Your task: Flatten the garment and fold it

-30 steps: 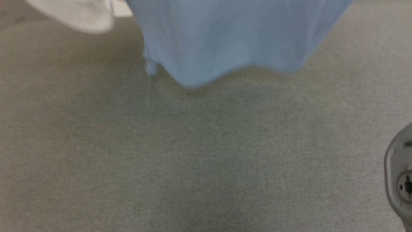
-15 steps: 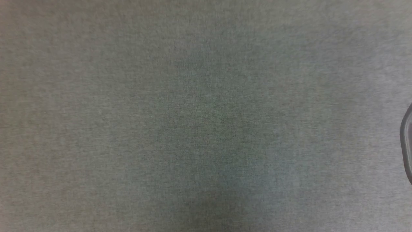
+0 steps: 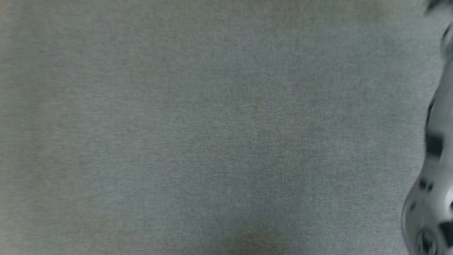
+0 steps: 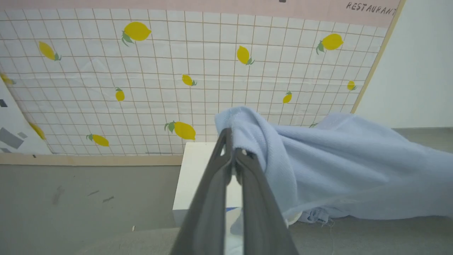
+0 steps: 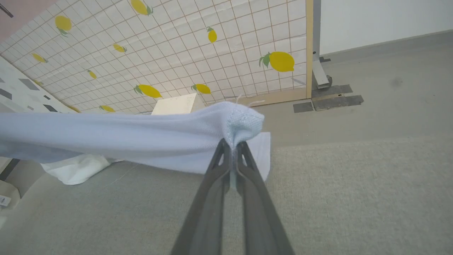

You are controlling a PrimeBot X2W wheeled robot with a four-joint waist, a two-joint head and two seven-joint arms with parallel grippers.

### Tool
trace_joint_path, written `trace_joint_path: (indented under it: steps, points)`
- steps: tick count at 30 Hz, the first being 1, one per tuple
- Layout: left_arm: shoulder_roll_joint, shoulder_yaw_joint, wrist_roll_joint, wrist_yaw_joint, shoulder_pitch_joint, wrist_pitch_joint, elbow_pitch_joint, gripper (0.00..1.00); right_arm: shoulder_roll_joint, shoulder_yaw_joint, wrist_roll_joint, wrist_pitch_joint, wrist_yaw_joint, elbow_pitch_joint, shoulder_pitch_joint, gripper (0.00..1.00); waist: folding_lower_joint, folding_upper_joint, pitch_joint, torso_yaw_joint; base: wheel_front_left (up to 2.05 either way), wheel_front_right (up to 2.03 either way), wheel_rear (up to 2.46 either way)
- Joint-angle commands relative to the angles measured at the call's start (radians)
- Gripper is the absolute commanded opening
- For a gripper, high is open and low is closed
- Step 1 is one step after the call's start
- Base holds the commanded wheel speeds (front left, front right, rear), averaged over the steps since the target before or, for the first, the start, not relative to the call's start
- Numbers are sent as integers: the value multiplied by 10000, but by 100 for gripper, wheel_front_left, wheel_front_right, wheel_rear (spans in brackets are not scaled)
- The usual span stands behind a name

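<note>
The garment (image 4: 347, 166), a light sky-blue knit shirt, hangs stretched between my two grippers above the grey surface. In the left wrist view my left gripper (image 4: 231, 136) is shut on a bunched edge of it, and the cloth drapes off to the right. In the right wrist view my right gripper (image 5: 231, 145) is shut on another bunched corner of the garment (image 5: 124, 132), which runs off to the left. A blurred pale part of my right arm (image 3: 431, 177) shows at the head view's right edge.
A grey fabric surface (image 3: 212, 141) lies below. A white box (image 4: 198, 177) stands beyond it, in front of a lemon-patterned tiled panel (image 4: 141, 71). A white cloth (image 5: 74, 170) lies on the surface under the garment. A metal stand foot (image 5: 320, 76) sits on the floor.
The garment's lower edge and a white cloth showed at the top of the head view a second ago and have left it. The pale right arm now shows larger and blurred.
</note>
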Motion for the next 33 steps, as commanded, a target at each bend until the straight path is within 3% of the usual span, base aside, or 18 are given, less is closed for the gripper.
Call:
trace_joint_path:
  steps: [1, 9, 14, 21, 33]
  points:
    - [31, -81, -40, -22, 619, -210, -75, 0, -122, 3, 182, -228, -21, 20, 660, 0, -2, 44, -1343, 457, 0, 0, 0]
    - [-586, -542, -1051, -39, 5059, -646, -727, 0, -316, 855, 1063, -711, -21, -518, 4815, 0, -2, 44, -3613, 843, 0, 0, 0]
    - [-923, -700, -1907, 358, 8173, -648, -1656, 0, -537, 1282, 1808, -895, -21, -982, 7291, 0, -2, 44, -4604, 878, 0, 0, 0]
    - [-752, -671, -2877, 1396, 11632, -526, -3156, 0, -831, 1368, 2266, -1041, -21, -1406, 9533, 0, -2, 44, -5352, 779, 0, 0, 0]
    - [673, -185, -3868, 3681, 15624, -137, -6578, 0, -1062, 993, 2490, -78, -21, -2658, 12108, 0, -2, 44, -5997, 673, 0, 0, 0]
